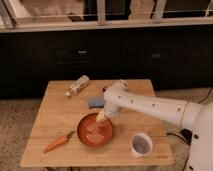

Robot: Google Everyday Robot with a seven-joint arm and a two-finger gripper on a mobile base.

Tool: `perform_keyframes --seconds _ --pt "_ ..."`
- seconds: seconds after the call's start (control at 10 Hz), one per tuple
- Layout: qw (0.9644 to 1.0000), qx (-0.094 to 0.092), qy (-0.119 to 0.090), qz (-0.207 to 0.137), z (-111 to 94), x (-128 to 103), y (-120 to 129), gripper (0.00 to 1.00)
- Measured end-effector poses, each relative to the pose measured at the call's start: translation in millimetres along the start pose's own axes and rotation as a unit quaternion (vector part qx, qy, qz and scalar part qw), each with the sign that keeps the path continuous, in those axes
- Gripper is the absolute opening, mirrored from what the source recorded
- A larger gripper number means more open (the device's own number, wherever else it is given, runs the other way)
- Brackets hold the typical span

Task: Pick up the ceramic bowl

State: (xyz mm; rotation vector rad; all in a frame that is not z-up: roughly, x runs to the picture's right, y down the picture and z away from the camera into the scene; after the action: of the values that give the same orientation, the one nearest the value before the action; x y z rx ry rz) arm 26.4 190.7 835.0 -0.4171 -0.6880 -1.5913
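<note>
The ceramic bowl (94,131) is round, shallow and glossy orange-red, and sits on the wooden table (55,112) a little front of centre. My gripper (101,117) hangs from the white arm (150,105) that reaches in from the right. It is at the bowl's far right rim, with its pale fingertips down at the rim. A small white cup (141,144) stands to the bowl's front right.
A carrot (58,142) lies to the bowl's front left. A bottle (77,85) lies on its side at the back left. A blue object (95,102) lies behind the bowl, next to the arm. Dark cabinets stand behind the table.
</note>
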Motion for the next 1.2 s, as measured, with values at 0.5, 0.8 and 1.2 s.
perform_keyframes --seconds 0.5,0.8,1.2 --pt "1.0000 0.005 0.000 -0.007 6.8 2.9 -1.6 0.80" --pt "0.9999 0.006 0.000 -0.009 10.3 5.0 -1.0 0.80" --pt "0.9999 0.009 -0.001 -0.012 14.0 8.4 -2.8 0.68"
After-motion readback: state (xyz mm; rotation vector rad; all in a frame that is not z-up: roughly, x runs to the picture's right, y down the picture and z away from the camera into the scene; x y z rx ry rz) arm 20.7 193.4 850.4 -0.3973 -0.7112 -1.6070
